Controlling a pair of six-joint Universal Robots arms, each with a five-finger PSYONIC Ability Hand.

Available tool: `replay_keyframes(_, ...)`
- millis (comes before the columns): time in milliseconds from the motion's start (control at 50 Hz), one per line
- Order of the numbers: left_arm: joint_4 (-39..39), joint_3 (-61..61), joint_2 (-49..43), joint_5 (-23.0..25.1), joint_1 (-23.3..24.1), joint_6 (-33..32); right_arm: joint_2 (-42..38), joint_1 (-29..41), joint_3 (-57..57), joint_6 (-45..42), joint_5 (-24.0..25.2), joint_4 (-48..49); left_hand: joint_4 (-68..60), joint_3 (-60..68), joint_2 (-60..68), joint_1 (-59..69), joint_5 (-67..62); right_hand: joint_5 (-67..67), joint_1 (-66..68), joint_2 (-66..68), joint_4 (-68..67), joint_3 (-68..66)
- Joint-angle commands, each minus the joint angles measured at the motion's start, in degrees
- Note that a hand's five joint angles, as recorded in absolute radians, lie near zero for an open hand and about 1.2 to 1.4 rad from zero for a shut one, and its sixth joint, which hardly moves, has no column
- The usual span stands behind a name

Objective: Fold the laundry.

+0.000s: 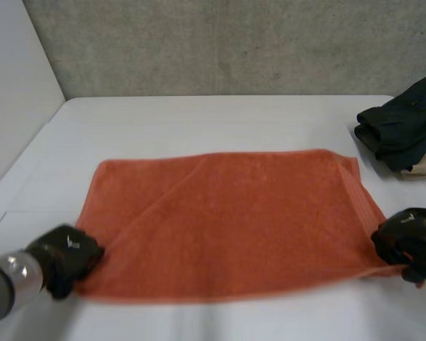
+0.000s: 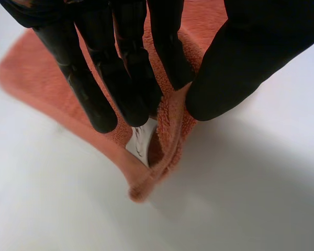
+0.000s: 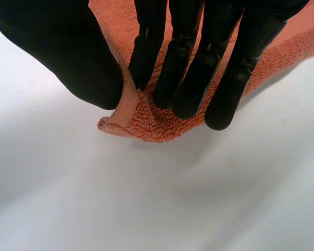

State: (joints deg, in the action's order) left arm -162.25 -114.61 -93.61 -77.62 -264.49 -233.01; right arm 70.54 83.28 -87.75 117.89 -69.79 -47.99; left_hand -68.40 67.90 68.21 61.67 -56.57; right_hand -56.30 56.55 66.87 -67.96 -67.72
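Table (image 1: 199, 121), towel (image 1: 227, 220), tag (image 2: 141, 142) at left fingers (image 2: 131, 89)

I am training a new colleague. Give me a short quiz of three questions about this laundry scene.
1. True or false: the orange towel lies crumpled in a heap.
2. The left hand pinches the towel at: A its middle; B a near corner; C its far edge.
3. Fill in: the dark clothes lie on the table nearer the ___ hand.
Key: 1 false; 2 B; 3 right.
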Motion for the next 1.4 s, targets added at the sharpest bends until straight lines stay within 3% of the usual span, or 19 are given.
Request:
replay_keyframes(20, 2.3, -2.47, 4.05, 0.28, 0.2, -2.01, 3.82, -2.6, -3.22, -4.51, 0.97, -0.53, -11.6, 12.1, 11.79, 18.33, -13.43, -13.7, 23.45, 13.13, -12.04, -12.28)
replay_keyframes(140, -9.82, 5.26, -3.49, -0.16, 1.34, -0.96, -1.18, -1.11, 0.91, 0.75, 0.53, 9.13, -11.6, 12.1, 11.79, 18.33, -13.43, -13.7, 23.45, 13.13, -12.04, -12.28)
replay_keyframes(260, -20.72, 15.63, -15.62, -0.95, 6.7, 0.0, -9.27, 4.86, 10.13, 6.21, -0.7, 15.64, -11.6, 12.1, 11.79, 18.33, -13.43, -13.7, 23.45, 13.13, -12.04, -12.28)
replay_keyframes(360, -27.93, 27.65, -26.77, -7.34, 8.99, 4.22, -17.43, 8.91, 20.05, 9.19, -5.34, 23.8, -11.6, 12.1, 11.79, 18.33, -13.43, -13.7, 23.45, 13.13, -12.04, -12.28)
replay_keyframes(460, -31.28, 37.51, -34.87, -13.17, 10.83, 5.63, -22.81, 11.2, 25.96, 9.64, -8.43, 34.61, -11.6, 12.1, 11.79, 18.33, -13.43, -13.7, 23.45, 13.13, -12.04, -12.28)
replay_keyframes(580, -34.0, 46.56, -42.78, -13.61, 11.89, 5.46, -27.73, 12.78, 29.74, 9.55, -9.49, 51.04, -11.6, 12.1, 11.79, 18.33, -13.43, -13.7, 23.45, 13.13, -12.04, -12.28)
replay_keyframes(660, -37.51, 50.08, -46.04, -13.78, 12.68, 5.46, -31.58, 13.31, 32.98, 9.46, -9.49, 57.03, -11.6, 12.1, 11.79, 18.33, -13.43, -13.7, 23.45, 13.13, -12.04, -12.28)
replay_keyframes(840, -41.13, 57.3, -51.84, -15.45, 13.12, 5.54, -40.65, 14.63, 43.09, 9.46, -9.57, 58.01, -11.6, 12.1, 11.79, 18.33, -13.43, -13.7, 23.45, 13.13, -12.04, -12.28)
replay_keyframes(860, -41.22, 57.65, -52.11, -15.46, 13.12, 5.63, -41.18, 14.72, 43.8, 9.46, -9.66, 58.01, -11.6, 12.1, 11.79, 18.33, -13.43, 5.39, 4.35, -5.96, 7.05, 6.82)
replay_keyframes(880, -41.22, 57.83, -52.37, -15.46, 13.21, 5.72, -41.97, 14.72, 44.59, 9.55, -10.19, 58.01, -8.96, 9.46, 9.14, 15.69, -10.79, 56.3, -46.55, -56.87, 57.96, 57.72)
replay_keyframes(900, -41.48, 57.57, -52.38, -15.37, 13.47, 5.81, -42.06, 14.72, 44.68, 9.64, -10.54, 58.1, 35.53, -35.03, -35.35, -28.8, 33.7, 56.3, -46.55, -56.87, 57.96, 57.72)
replay_keyframes(920, -41.57, 57.39, -52.38, -15.37, 13.73, 5.81, -42.15, 14.72, 44.6, 9.73, -10.98, 58.19, 56.62, -56.12, -56.44, -49.9, 54.79, 56.3, -46.55, -56.87, 57.96, 57.72)
replay_keyframes(1000, -42.53, 54.94, -50.89, -15.28, 15.4, 5.98, -38.47, 15.07, 40.83, 11.83, -12.65, 58.72, 58.4, -57.9, -58.21, -51.67, 56.57, 56.3, -46.55, -56.87, 57.96, 57.72)
replay_keyframes(1080, -43.06, 50.02, -45.62, -15.28, 16.2, 6.16, -28.72, 14.45, 31.79, 17.8, -12.39, 58.54, 58.4, -57.9, -58.21, -51.67, 56.57, 56.3, -46.55, -56.87, 57.96, 57.72)
replay_keyframes(1200, -43.15, 40.28, -38.51, -15.28, 16.81, 6.42, -14.05, 13.4, 17.91, 27.29, -7.4, 51.45, 58.4, -57.9, -58.21, -51.67, 56.57, 56.3, -46.55, -56.87, 57.96, 57.72)
replay_keyframes(1300, -43.24, 33.67, -32.78, -15.19, 16.55, 8.35, -10.25, 8.57, 11.21, 29.85, -1.67, 45.1, 58.4, -57.9, -58.21, -51.67, 56.57, 56.3, -46.55, -56.87, 57.96, 57.72)
replay_keyframes(1400, -43.15, 30.5, -31.2, -15.19, 16.55, 11.96, -10.07, 6.46, 7.78, 30.21, -0.26, 43.69, 58.4, -57.9, -58.21, -51.67, 56.57, 56.3, -46.55, -56.87, 57.96, 57.72)
